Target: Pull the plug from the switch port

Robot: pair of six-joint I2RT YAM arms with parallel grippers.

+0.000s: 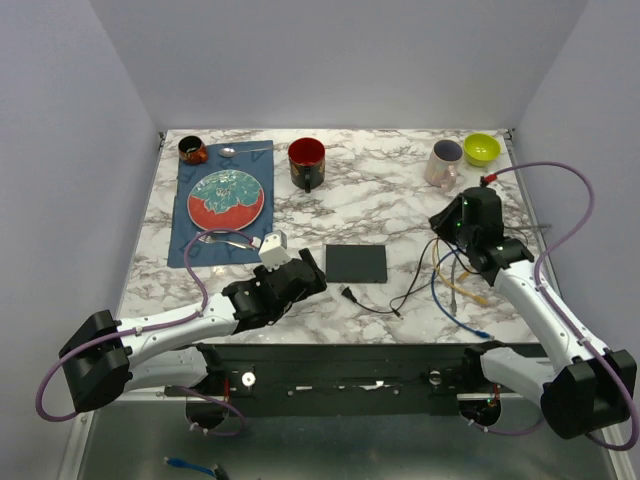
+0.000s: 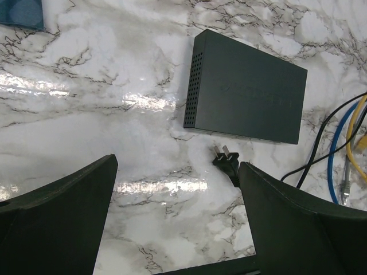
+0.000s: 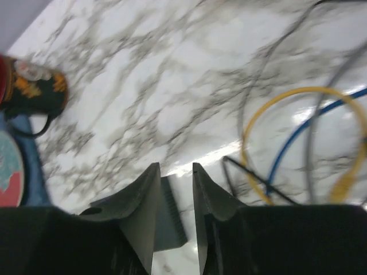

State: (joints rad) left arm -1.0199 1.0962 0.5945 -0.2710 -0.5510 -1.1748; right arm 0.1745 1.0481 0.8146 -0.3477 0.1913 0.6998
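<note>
Your left tool (image 2: 178, 217) hangs wide apart just left of the switch (image 1: 355, 263). The plug (image 2: 225, 158) already lies free on the surface (image 1: 400, 190), just in front of the switch. Right of the switch, your right tool (image 3: 175, 200) is nearly together, holding nothing; lowering it risks snagging the cables (image 1: 455, 285). No readable writing.

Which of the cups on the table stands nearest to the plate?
The small dark cup, just behind the plate to the left. The red cup with the dark handle is farther off, to the right; the pink one and the yellow bowl stand far right.
</note>
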